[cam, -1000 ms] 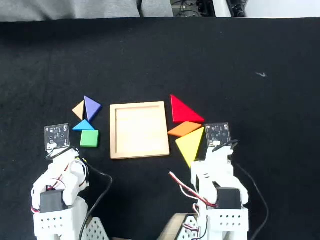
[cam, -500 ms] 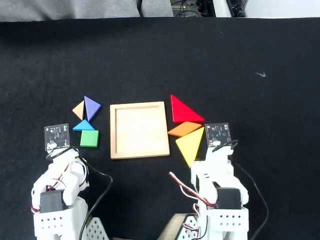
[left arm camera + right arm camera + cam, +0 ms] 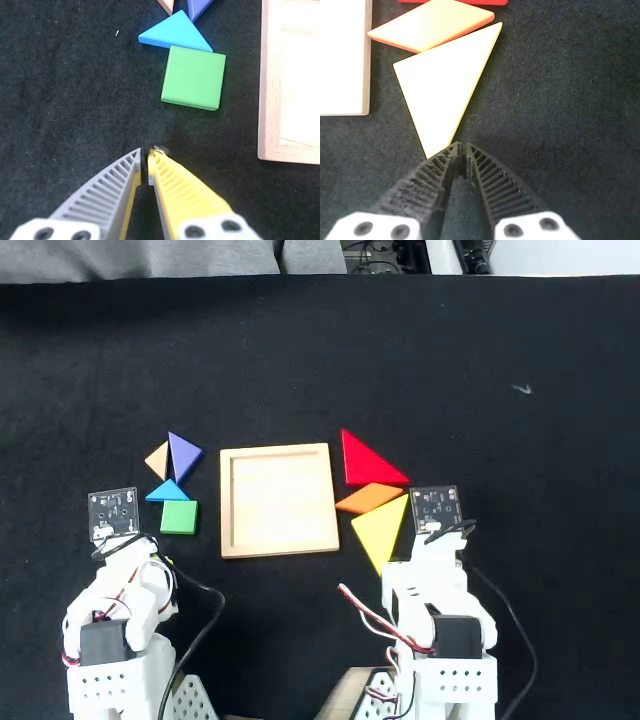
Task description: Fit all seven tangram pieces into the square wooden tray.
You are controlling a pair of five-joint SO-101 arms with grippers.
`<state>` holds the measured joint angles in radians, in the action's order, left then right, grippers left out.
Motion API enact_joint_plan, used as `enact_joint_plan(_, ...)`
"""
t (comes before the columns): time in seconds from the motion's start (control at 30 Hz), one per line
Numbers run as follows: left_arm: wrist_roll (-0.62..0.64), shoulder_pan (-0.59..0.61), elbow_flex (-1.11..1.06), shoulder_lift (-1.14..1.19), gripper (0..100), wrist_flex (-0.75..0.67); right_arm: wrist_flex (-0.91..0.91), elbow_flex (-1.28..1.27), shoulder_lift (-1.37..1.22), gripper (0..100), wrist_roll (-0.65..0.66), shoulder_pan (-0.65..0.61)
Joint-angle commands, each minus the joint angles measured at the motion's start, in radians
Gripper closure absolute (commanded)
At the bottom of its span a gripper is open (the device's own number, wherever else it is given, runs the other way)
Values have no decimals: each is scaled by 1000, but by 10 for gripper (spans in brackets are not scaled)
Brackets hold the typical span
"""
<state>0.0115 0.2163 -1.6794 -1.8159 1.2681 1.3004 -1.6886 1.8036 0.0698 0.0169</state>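
Note:
The square wooden tray [image 3: 279, 537] lies with nothing in it at the table's middle; its edge shows as tray [image 3: 265, 100] and tray [image 3: 366, 60]. Left of it sit a tan triangle [image 3: 157, 459], purple triangle [image 3: 184, 453], blue triangle [image 3: 167, 491] and green square [image 3: 179, 517]. Right of it lie a red triangle [image 3: 363, 461], orange parallelogram [image 3: 368, 498] and yellow triangle [image 3: 381, 529]. My left gripper [image 3: 148, 152] is shut, just short of the green square [image 3: 194, 77] and blue triangle [image 3: 174, 33]. My right gripper [image 3: 462, 148] is shut at the tip of the yellow triangle [image 3: 445, 85], near the orange parallelogram [image 3: 431, 24].
Both arm bases [image 3: 110, 660] [image 3: 440, 640] stand at the near table edge, with loose cables [image 3: 370, 615] between them. Black cloth [image 3: 480, 380] covers the whole table, with wide free room beyond the pieces and to the right.

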Motion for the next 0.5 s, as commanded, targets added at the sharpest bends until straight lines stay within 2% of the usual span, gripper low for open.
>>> enact_joint_plan(0.0, 8, 8, -19, -6, 960, 6, 6, 4, 88, 987, -9, 6)
enact_joint_plan(0.47, 5, 2, -19, -6, 959, 6, 6, 4, 88, 987, -9, 6)
